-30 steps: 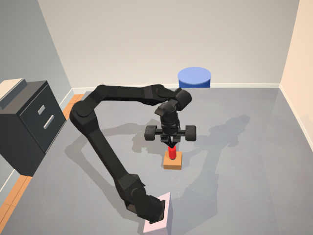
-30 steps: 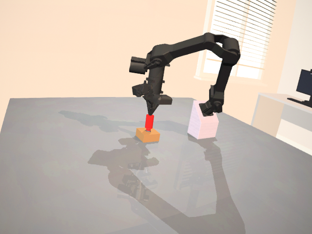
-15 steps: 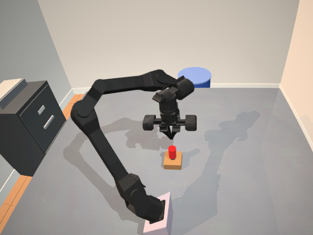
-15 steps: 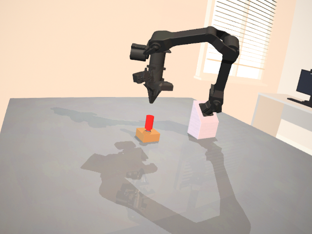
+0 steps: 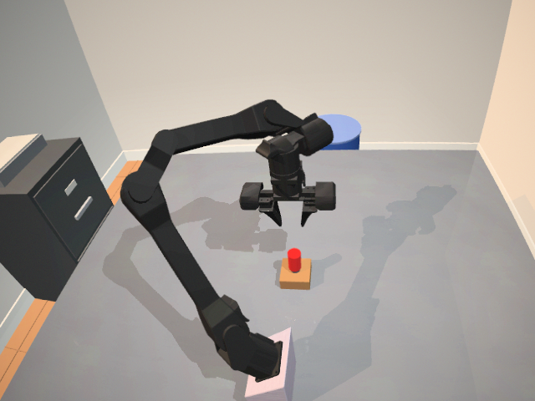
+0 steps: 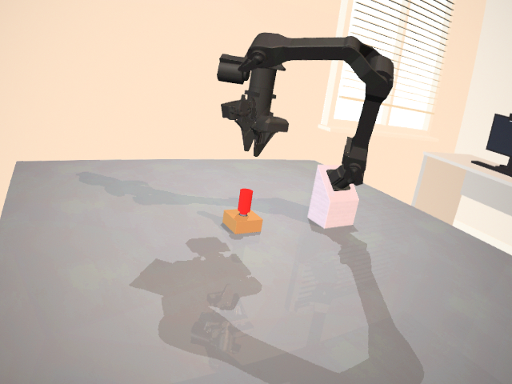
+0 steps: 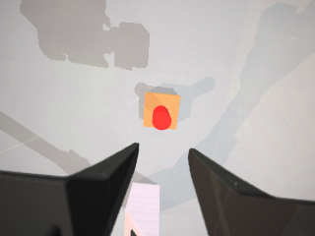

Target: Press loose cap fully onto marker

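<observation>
The red cap [image 5: 294,260] [image 6: 245,201] [image 7: 161,119] sits upright over the marker in the orange holder block [image 5: 295,285] [image 6: 249,226] [image 7: 151,102]. A thin grey sliver of the marker [image 6: 242,214] shows between the cap and the block in the exterior view; the rest of it is hidden. My gripper [image 5: 291,225] [image 6: 252,153] [image 7: 163,149] is open and empty, high above the cap and apart from it, with its fingers pointing down.
The pink base block [image 5: 287,371] [image 6: 342,211] [image 7: 146,202] carries the arm at the table's edge. A dark cabinet [image 5: 64,207] stands at the left and a blue drum [image 5: 338,128] at the back in the top view. A desk with a monitor stands at the right in the exterior view.
</observation>
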You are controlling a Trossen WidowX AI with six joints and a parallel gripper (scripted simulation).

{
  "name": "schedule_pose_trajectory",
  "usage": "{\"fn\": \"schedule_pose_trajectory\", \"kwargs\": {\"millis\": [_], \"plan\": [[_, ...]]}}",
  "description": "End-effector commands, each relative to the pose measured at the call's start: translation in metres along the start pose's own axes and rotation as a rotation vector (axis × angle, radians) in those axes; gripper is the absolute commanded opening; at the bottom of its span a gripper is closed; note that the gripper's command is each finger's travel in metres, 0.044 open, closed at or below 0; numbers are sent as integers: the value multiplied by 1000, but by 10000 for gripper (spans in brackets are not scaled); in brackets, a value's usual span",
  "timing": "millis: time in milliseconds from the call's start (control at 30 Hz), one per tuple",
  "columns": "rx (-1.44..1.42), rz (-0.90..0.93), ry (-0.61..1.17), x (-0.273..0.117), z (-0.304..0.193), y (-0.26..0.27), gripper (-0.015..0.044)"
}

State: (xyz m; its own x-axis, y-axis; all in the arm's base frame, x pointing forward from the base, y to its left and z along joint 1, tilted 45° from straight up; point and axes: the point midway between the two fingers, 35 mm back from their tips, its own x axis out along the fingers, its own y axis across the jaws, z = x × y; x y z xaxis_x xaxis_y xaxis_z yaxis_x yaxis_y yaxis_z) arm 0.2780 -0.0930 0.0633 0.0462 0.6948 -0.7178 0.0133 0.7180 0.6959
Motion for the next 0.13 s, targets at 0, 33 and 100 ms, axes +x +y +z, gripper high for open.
{"fn": "schedule_pose_trajectory", "kwargs": {"millis": [0,33,100], "plan": [[-2,-2,4,0,-1,0,315],[-2,-2,4,0,-1,0,341],[-2,-2,4,0,-1,0,394]]}}
